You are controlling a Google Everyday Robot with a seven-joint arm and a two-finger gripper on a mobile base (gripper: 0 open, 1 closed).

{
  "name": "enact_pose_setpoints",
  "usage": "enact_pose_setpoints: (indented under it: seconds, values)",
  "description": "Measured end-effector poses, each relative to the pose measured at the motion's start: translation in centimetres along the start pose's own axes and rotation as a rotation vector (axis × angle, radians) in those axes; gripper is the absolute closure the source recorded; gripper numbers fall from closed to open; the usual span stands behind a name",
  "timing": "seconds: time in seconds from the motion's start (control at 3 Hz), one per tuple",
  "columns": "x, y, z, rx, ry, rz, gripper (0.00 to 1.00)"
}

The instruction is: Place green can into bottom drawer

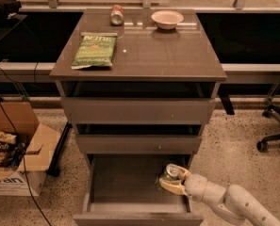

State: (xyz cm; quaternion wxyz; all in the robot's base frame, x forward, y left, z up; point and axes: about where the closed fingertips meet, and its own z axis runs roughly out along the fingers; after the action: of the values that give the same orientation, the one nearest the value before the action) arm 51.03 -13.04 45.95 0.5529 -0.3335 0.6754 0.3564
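Observation:
The bottom drawer [130, 213] of the grey-brown cabinet is pulled open and its box interior shows. The green can [168, 174], dark green with a silver top, is inside the drawer at its right side, low near the floor of the drawer and tilted. My gripper [171, 180] reaches in from the lower right on a white arm, and its tan fingers [172, 186] are closed around the can.
On the cabinet top [177, 55] lie a flat green chip bag [95, 49], a reddish-silver can [117, 14] on its side and a white bowl [167, 19]. An open cardboard box [12, 154] stands on the floor at left. An office chair base [274, 135] is at right.

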Motion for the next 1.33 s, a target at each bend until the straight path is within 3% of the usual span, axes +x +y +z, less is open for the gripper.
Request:
enact_pose_setpoints:
  seconds: [0.33,0.67,1.33]
  values:
    - [2.9,-0.9,0.3,0.023,-0.006,0.001,1.00]
    - [8.6,-5.7,2.3,0.067,0.050,0.020,1.00]
    - [9.0,-5.6,3.4,0.052,0.078,0.016,1.00]
